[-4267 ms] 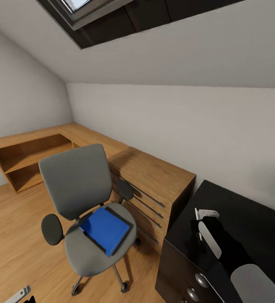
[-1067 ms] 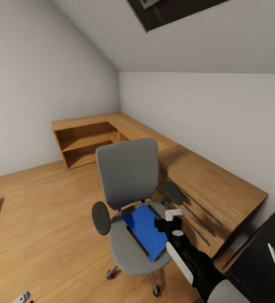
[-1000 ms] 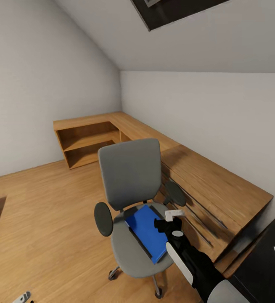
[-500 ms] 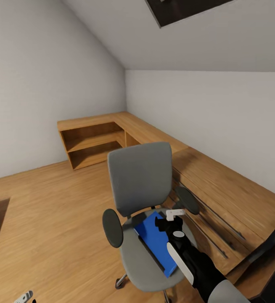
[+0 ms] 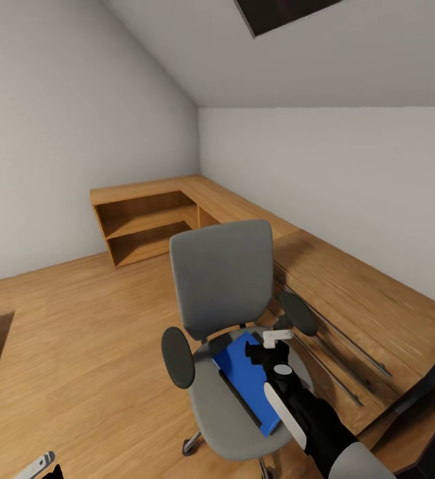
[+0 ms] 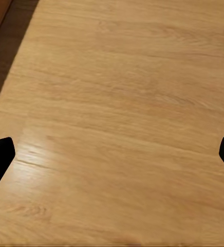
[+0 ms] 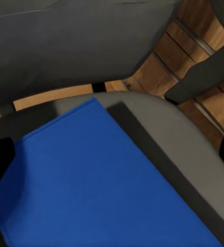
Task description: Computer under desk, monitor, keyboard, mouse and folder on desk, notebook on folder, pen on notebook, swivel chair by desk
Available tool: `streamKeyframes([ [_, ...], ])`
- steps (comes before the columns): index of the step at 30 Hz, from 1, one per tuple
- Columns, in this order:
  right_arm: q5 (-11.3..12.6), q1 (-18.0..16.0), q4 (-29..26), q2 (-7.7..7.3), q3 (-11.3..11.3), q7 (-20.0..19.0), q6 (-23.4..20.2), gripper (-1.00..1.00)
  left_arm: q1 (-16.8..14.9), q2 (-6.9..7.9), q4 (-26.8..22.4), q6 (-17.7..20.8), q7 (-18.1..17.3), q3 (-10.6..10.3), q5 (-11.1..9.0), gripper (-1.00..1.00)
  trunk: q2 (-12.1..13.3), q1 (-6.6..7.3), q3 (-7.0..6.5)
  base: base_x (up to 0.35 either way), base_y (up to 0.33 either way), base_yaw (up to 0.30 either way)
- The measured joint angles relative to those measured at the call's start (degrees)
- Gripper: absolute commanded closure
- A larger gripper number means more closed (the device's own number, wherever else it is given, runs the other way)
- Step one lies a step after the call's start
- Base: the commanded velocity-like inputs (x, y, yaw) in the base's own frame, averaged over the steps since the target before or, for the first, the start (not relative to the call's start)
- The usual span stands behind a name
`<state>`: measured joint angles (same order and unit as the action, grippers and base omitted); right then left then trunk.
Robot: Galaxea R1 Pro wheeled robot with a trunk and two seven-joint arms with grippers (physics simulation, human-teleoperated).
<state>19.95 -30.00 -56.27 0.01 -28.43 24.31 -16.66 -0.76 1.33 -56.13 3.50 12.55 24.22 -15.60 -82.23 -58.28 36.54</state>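
A light-wood shelving counter (image 5: 177, 206) runs along the far walls and bends at the corner, and in front of its drawer side stands the swivel chair (image 5: 223, 279), upright, tall grey back toward the counter's corner, seat facing the camera, one oval black armrest on each side. There on the seat lies the folder (image 5: 244, 376), bright blue and flat, its long axis running from the gap under the chair back out toward the seat's front edge, slanted a little toward the robot's right. A dark strip of shadow peeks out from beneath the folder along its edge on the counter side, lying along the same line. Now the right gripper (image 5: 265, 346) — it hangs just above the folder's rear corner, black arm stretching in from the lower right; from the right wrist camera the dark fingertips (image 7: 0, 159) sit at opposite edges of the frame, so it is spread wide, holding nothing, with the blue cover between them. Whether it touches the cover I can't tell. The left gripper (image 6: 112, 154) is spread wide too, over bare wooden floor (image 6: 117, 103).
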Motion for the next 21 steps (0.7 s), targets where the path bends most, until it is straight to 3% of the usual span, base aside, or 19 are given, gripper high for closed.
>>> streamKeyframes([
  [2,0.00,0.00,-0.13,0.01,-0.08,0.02,0.00,-1.00,0.01,0.09,-0.13,3.02,-0.57,-0.10,0.03,-1.00,-0.80,-0.44,0.36,0.000,0.000,0.000],
  [3,-0.02,0.00,-0.49,-0.03,-0.13,0.01,0.01,-1.00,0.00,0.25,-0.61,8.31,-2.18,-0.14,0.10,-1.00,-1.20,-0.66,0.54,0.000,0.000,0.000],
  [6,-0.04,0.00,-0.77,-0.05,-0.15,-0.08,0.01,-1.00,0.02,0.37,-3.83,15.58,-5.43,-0.16,0.12,-1.00,-2.41,-1.32,1.08,0.000,0.000,0.000],
  [8,0.03,-0.04,-0.85,-0.05,0.14,-0.73,-0.04,-1.00,0.03,0.26,-11.33,21.86,-7.67,-0.19,0.09,-1.00,-3.21,-1.76,1.43,0.000,0.000,0.000],
  [13,0.24,-0.43,-1.19,-0.12,1.07,-3.56,-0.81,-1.00,0.05,0.17,-19.57,31.43,-8.39,-0.37,0.04,-1.00,-5.22,-2.86,2.33,0.000,0.000,0.000],
  [16,0.40,-1.55,-1.17,-0.15,3.74,-4.97,-2.16,-1.00,0.12,0.16,-22.81,35.59,-8.45,-0.44,0.03,-1.00,-6.42,-3.52,2.87,0.000,0.000,0.000],
  [21,0.60,-3.65,-1.48,-0.21,13.15,-8.91,-7.72,-1.00,-1.43,0.18,-27.47,40.24,-8.49,-0.49,-0.24,-1.00,-8.42,-4.61,3.77,0.000,0.000,0.000],
])
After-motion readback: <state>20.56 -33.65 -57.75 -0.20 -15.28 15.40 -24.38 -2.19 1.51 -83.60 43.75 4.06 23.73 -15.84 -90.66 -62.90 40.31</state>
